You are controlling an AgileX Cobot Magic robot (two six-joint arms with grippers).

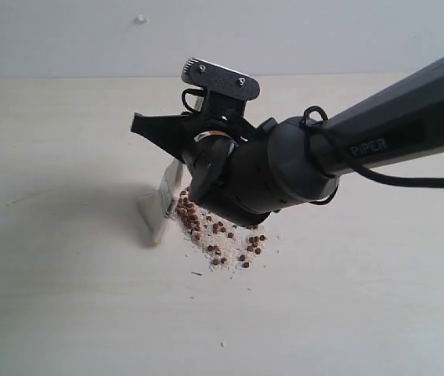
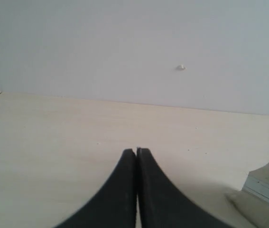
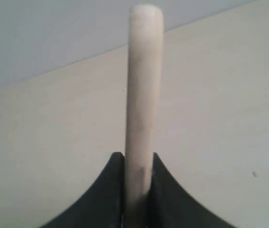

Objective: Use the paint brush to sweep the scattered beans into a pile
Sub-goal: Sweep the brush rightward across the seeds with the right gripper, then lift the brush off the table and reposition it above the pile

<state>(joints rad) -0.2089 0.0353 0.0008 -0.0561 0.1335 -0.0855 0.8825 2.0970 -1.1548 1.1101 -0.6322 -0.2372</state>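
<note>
The beans (image 1: pixel 215 232) lie in a loose reddish-brown patch on the pale table, mixed with beige crumbs. They are densest in the pile (image 1: pixel 190 215) beside the brush and thinner toward the right (image 1: pixel 251 249). The paint brush (image 1: pixel 165 194) stands steeply, its off-white bristles (image 1: pixel 152 223) on the table just left of the beans. My right gripper (image 1: pixel 145 127) is shut on the brush's pale handle (image 3: pixel 143 71), which sticks out past its fingertips (image 3: pixel 136 159). My left gripper (image 2: pixel 137 150) is shut and empty over bare table; the brush's ferrule (image 2: pixel 265 186) shows at that view's edge.
The light wooden table (image 1: pixel 65 298) runs back to a plain grey-white wall with a small white mark (image 1: pixel 140 18). The right arm and its black cable (image 1: pixel 409 181) come in from the right above the beans.
</note>
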